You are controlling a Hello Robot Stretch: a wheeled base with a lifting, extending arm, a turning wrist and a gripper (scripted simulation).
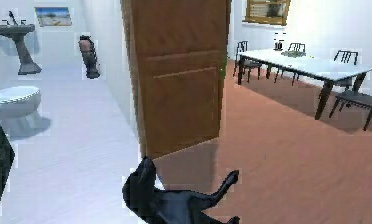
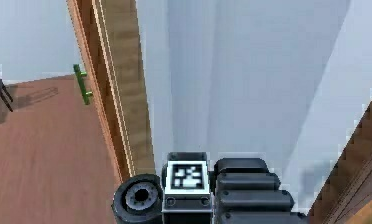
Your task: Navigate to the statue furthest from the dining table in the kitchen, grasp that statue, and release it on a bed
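Driving is the step in hand by my read, so the trick is picking the right target before rolling.

Forward view first: a brown door stands at an angle in the middle and splits the scene. Right of it, far off on the reddish floor, is the white-topped worktop with dark chairs round it. Left of it is a pale bathroom, with a sink at the far left and a toilet nearer. There is one statue candidate. The black shape very near, at the bottom of the view, is my own gripper. A dark upright figure stands far back by the bathroom wall. The upright one is well apart from the worktop, so I'd guess that's the one, though it's too small to be sure. I'd swing left, steering wide of the door.

Arm side view: there's a door edge with a green handle on the left and a plain wall close behind. The end effector is a dark lump at the bottom beside a white marker. I can't make out its far end, so I can't tell from this view how its fingers sit or whether it's holding anything. It's a tight spot, so turn slowly.
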